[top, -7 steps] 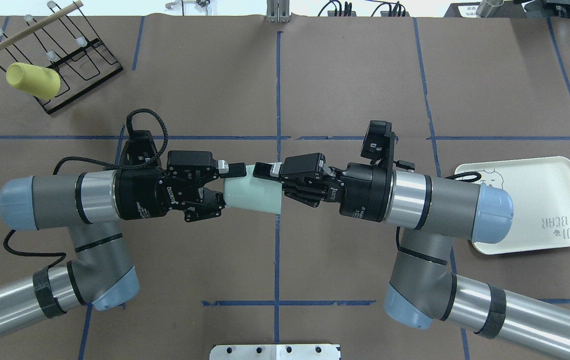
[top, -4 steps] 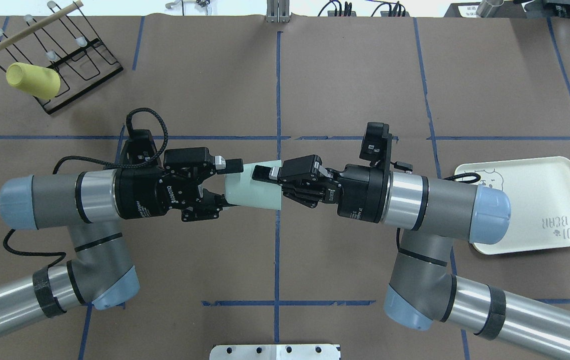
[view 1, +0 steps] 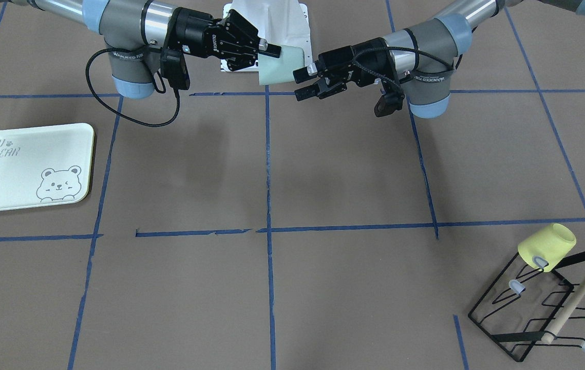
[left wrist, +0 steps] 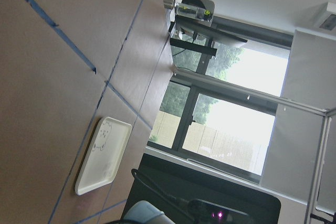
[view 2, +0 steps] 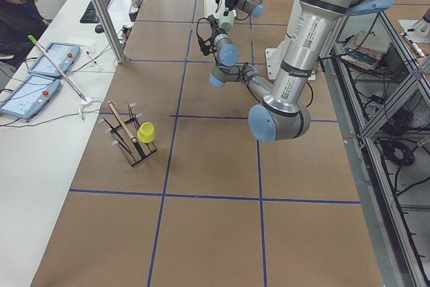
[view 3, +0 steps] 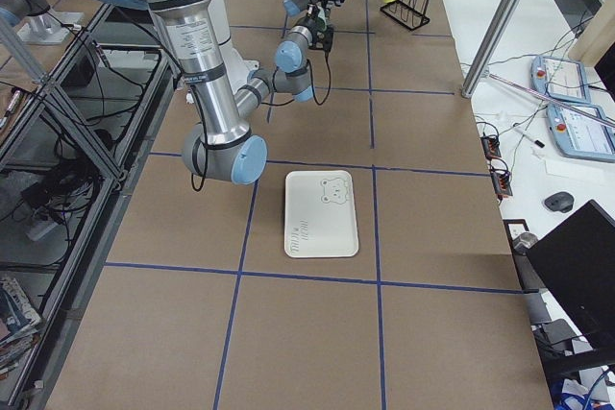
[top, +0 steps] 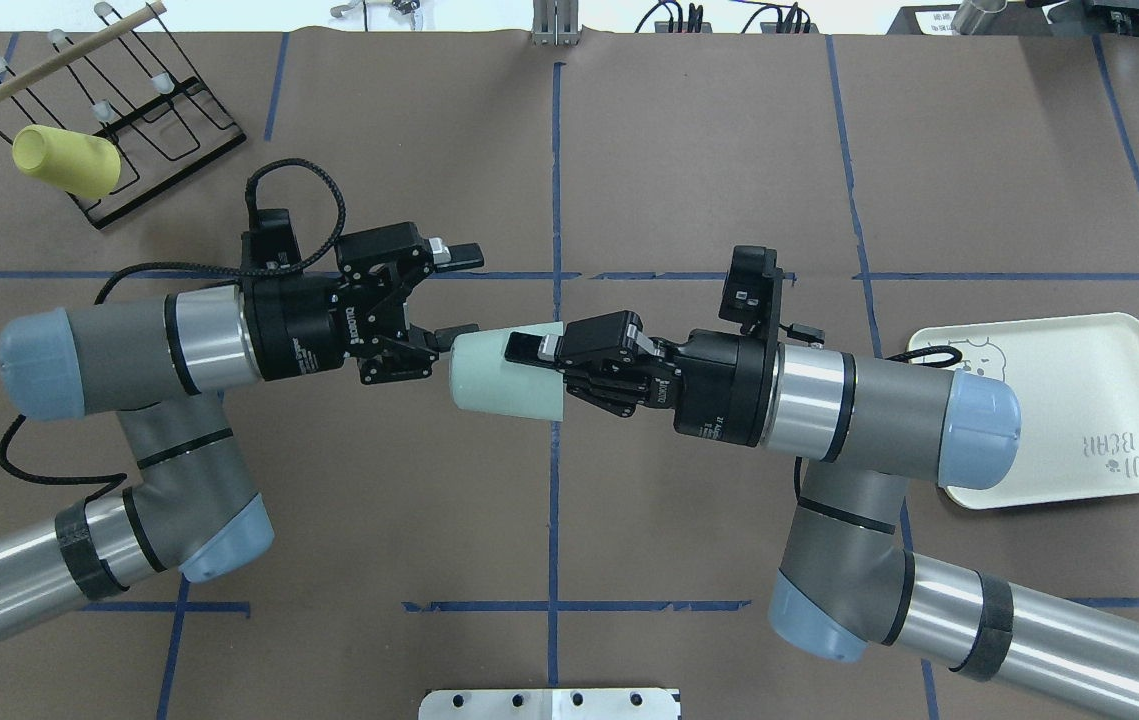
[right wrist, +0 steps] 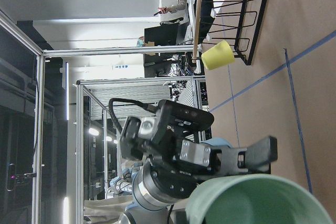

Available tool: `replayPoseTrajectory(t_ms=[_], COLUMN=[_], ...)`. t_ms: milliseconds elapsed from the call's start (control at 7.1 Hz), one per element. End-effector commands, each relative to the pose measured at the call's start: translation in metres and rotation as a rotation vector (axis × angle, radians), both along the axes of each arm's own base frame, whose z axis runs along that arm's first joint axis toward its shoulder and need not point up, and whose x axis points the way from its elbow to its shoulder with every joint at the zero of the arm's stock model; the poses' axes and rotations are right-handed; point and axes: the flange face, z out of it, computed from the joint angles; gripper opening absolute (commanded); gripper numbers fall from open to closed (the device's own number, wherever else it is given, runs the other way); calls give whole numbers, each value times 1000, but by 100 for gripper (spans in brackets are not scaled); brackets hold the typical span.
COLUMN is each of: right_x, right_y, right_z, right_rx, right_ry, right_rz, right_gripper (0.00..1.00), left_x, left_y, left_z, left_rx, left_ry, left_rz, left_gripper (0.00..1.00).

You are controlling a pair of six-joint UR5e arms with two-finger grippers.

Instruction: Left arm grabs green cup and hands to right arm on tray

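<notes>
The green cup lies sideways in the air over the table's middle, held at its wide end by my right gripper, which is shut on it. It also shows in the front view with the right gripper on it. My left gripper is open and empty, just left of the cup's base and apart from it; in the front view it is to the cup's right. The right wrist view shows the cup's rim and the open left gripper beyond it. The tray lies empty at the right.
A yellow cup hangs on a black wire rack at the far left corner. A metal plate sits at the near edge. The tray is at the front view's left. Operators sit beyond the far side.
My left gripper has let go of the green cup and drawn back and toward the far side. The right gripper keeps the cup, almost in the same place.
</notes>
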Motion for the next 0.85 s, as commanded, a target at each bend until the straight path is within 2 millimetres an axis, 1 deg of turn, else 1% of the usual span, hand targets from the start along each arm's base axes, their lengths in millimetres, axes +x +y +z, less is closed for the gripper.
replayPoseTrajectory(t_ms=[0,141,282,423,564,705], right_x=[-3,-5,-5,-7,-2,6], right_y=[-4,-7,-16,-30,-47,-56], right_z=[8,8,8,8,4,-10], right_rx=[-17,-27,-49,-76,-94,-99], right_ry=[44,74,133,221,345,492], right_rz=[3,5,15,24,20,3], right_gripper=[0,0,0,0,0,0], left_x=[2,-3,-8,-11,-15,-28], left_y=[-65,-86,-99,-105,-108,-110], left_z=[10,17,27,35,44,50], left_rx=[-210,-254,-192,-116,-44,9], left_ry=[-307,-467,-682,-897,-1090,-1233], left_rz=[-103,-137,-144,-137,-105,-70], left_gripper=[100,100,100,100,100,100])
